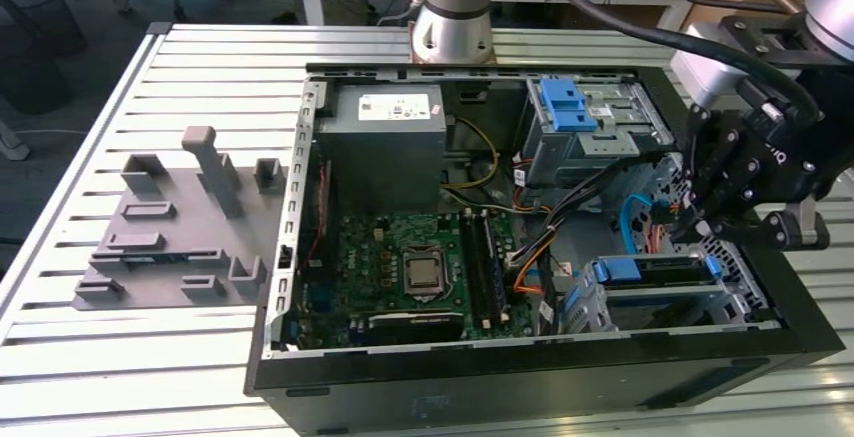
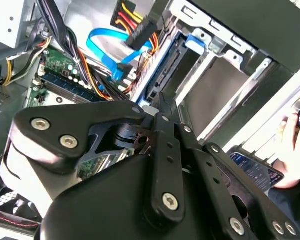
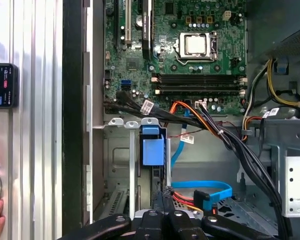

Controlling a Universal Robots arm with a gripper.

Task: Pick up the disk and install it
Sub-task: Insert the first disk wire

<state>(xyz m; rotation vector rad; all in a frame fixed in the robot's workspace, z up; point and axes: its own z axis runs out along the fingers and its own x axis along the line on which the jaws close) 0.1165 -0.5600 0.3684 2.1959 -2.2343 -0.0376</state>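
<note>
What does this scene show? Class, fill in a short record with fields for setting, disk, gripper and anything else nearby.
Setting: open black computer case on a slatted metal table
Disk: grey hard drive in a blue plastic carrier frame, sitting in the metal drive cage
Gripper: black gripper, shut, holding nothing, close to that cage
Nearby: grey plastic fixture, at the exterior view's left
</note>
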